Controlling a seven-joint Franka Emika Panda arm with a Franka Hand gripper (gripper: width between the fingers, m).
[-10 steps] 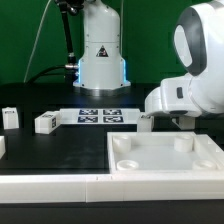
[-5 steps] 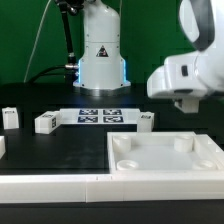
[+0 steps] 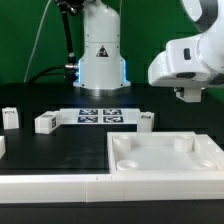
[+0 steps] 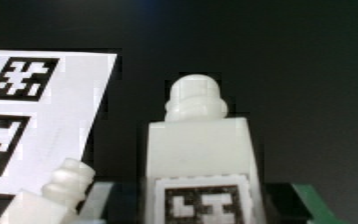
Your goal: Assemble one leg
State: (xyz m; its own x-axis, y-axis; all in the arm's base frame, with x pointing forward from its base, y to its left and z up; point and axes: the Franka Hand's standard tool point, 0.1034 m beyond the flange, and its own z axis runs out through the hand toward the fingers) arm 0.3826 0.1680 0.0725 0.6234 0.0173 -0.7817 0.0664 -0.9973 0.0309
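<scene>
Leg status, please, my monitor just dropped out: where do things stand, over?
Gripper high above table, shut on a white leg. Another leg on table beside tray, next to marker board. No obstacle seen between gripper and that leg.

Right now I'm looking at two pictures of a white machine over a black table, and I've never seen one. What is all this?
It is a robot arm with two jaws for gripping. The wide picture comes from a camera off the arm; the close one from a camera on its wrist. On the table lie a tray, a marker board and small white legs. One leg, held in the jaws, is in the middle of the wrist view. The jaws hang above the table, holding that leg.
</scene>
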